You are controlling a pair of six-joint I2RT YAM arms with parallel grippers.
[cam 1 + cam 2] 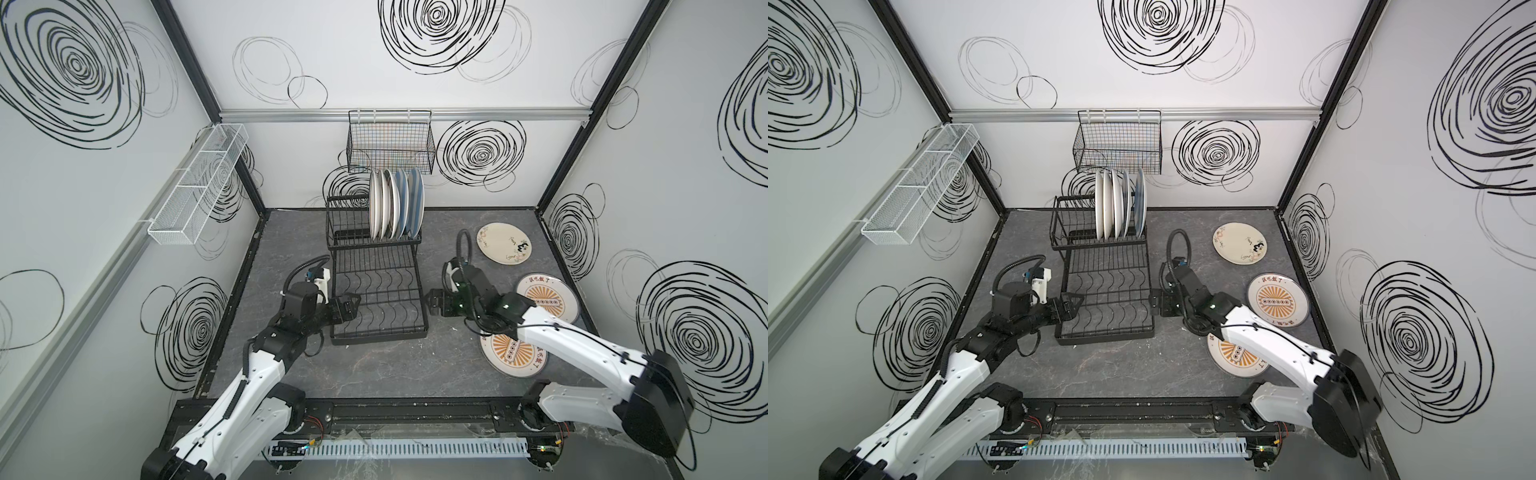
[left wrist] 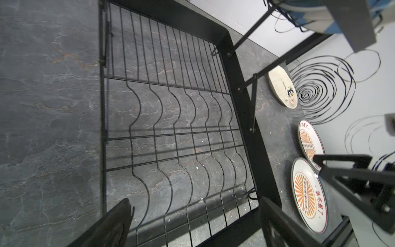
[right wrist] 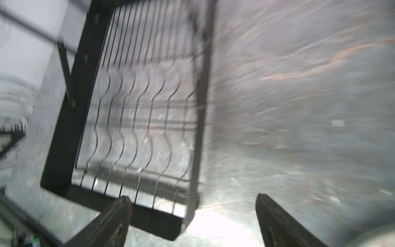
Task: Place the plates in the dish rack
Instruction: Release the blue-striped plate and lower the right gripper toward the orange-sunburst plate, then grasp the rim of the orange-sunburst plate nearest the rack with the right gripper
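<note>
Left wrist: sunburst plate (image 2: 307,194) bears red characters.

Left tool (image 2: 194,200) spread wide over dish rack (image 2: 234,70), floral plate (image 2: 282,87), two sunburst plates (image 2: 307,192) flat on table (image 2: 42,107) beside it

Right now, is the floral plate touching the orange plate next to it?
Apart. Both top views show a strip of bare table between the floral plate and the nearer orange plate; the left wrist view shows the same gap.
</note>
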